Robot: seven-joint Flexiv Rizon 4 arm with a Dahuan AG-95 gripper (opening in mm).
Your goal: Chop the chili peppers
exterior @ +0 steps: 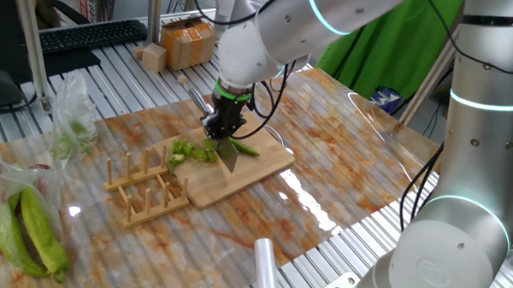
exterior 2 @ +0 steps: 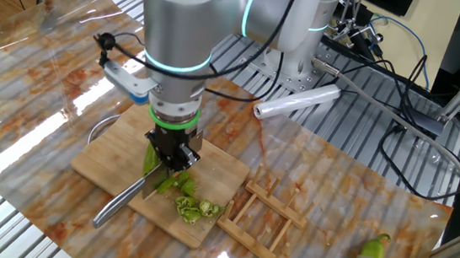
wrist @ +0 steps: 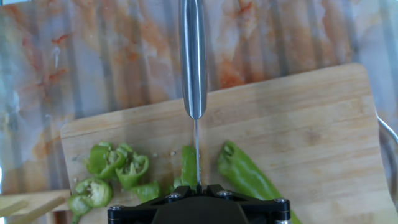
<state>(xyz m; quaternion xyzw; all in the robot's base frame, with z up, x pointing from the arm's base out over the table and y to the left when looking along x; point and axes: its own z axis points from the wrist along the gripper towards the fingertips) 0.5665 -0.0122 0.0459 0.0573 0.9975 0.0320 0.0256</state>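
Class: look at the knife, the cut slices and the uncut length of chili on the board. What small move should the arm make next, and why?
Probably shift the knife sideways a slice-width toward the uncut chili piece, then press down. The hand is shut on the knife, the blade stands between a short stub and the long piece, and slices already lie on the cutting board.

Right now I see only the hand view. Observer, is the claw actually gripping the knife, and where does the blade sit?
Observer: Yes, the claw is shut on the knife. The blade points down at the cutting board, between the slices and the uncut chili.
Operator: What lies beyond the slices?
Observer: A wooden rack lies beside the board.
Operator: Any more peppers?
Observer: Bigger yellow-green peppers lie among plastic bags at the table's edge.
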